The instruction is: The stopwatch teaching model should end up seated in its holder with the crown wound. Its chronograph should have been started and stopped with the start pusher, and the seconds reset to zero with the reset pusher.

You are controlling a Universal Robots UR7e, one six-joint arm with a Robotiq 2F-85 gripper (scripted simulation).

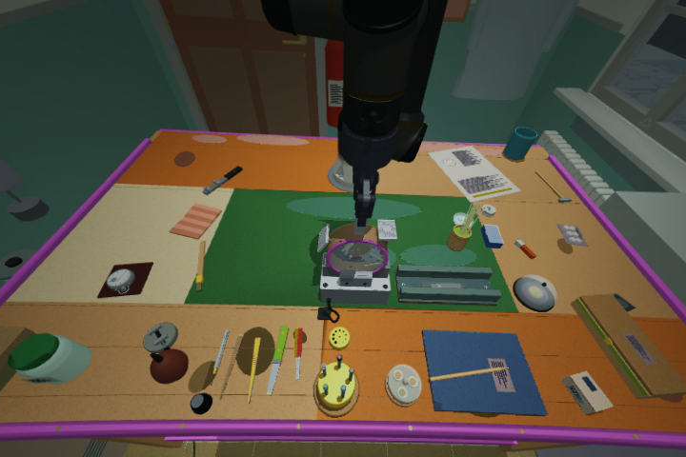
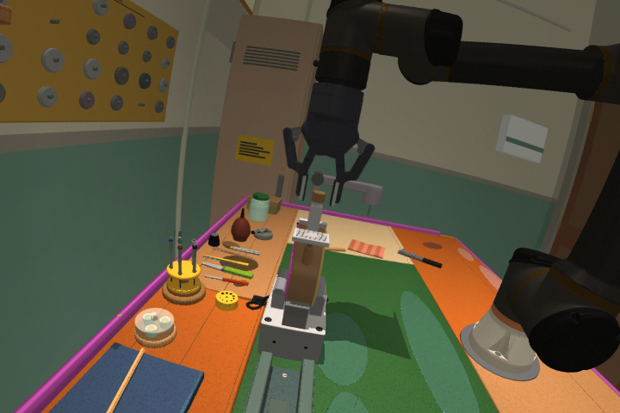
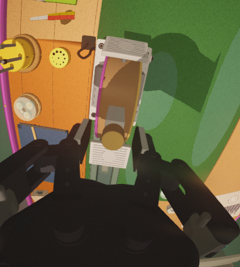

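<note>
The brass crown (image 3: 113,140) (image 2: 318,196) tops the stopwatch model (image 1: 356,254) (image 2: 306,272) (image 3: 119,93), a tan disc with a magenta rim standing upright in its grey holder (image 1: 354,286) (image 2: 294,324). My gripper (image 2: 319,192) (image 3: 111,142) (image 1: 361,225) hangs directly over the crown with a finger on either side of it, open and holding nothing. Two white ribbed pushers (image 1: 387,229) (image 1: 323,238) stick out at the watch's upper sides. The holder sits near the front of the green mat (image 1: 279,242).
A grey rail fixture (image 1: 446,284) lies just right of the holder. A black clip (image 1: 328,313), yellow perforated disc (image 1: 339,338) and screwdriver stand (image 1: 335,386) sit in front. Hand tools (image 1: 276,366) lie front left, and a blue pad (image 1: 481,372) front right.
</note>
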